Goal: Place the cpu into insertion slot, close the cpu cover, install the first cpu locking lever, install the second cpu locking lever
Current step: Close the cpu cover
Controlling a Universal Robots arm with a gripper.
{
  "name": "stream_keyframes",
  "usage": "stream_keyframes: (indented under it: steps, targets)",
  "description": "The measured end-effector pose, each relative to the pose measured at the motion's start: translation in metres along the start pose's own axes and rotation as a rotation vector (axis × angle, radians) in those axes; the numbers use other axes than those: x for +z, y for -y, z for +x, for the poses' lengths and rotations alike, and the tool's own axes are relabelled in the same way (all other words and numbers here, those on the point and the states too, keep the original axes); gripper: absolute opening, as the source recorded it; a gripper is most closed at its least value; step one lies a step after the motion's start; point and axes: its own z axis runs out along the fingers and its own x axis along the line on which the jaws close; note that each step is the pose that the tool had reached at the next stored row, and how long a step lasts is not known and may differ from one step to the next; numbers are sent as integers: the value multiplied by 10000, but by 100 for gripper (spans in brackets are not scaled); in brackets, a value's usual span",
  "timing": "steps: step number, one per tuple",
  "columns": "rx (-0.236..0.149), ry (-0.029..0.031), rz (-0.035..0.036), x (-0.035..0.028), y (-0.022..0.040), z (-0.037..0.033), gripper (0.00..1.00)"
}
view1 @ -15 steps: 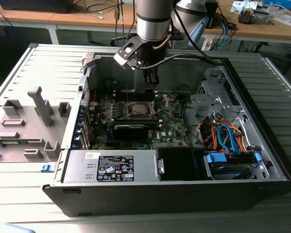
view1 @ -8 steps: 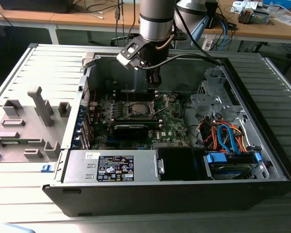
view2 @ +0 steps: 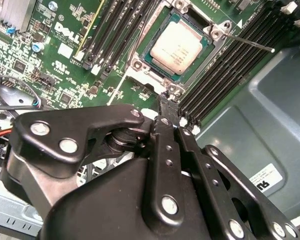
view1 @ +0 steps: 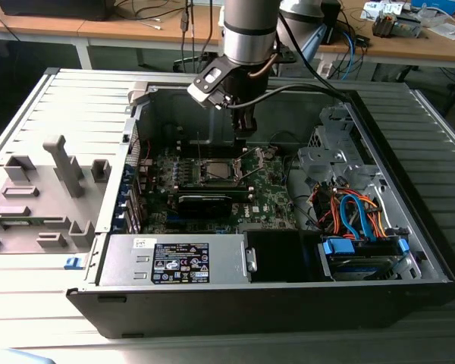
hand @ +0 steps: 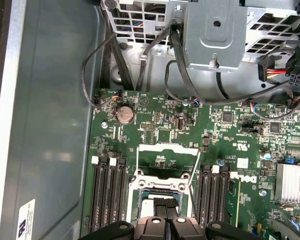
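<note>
The cpu (view2: 179, 46), a small flat square chip with a silver-grey metal top, lies seated in the insertion slot (view2: 212, 34), the square silver-rimmed socket on the green motherboard (view1: 269, 193). In the first wrist view the cpu cover (hand: 165, 148), a thin silver metal frame with a cut-out centre, is swung open, off the chip. The black gripper (view1: 244, 133) hangs just above the board with its fingers pressed together and pinching nothing; in the exterior view the socket sits at its 7 o'clock.
</note>
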Motion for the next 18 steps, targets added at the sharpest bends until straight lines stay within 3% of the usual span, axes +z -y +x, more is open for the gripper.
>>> stream_keyframes:
  steps: [10,18]
  targets:
    - [0,0,0,2,-76,-7,11]
    - [0,-1,0,5,-171,-16,11]
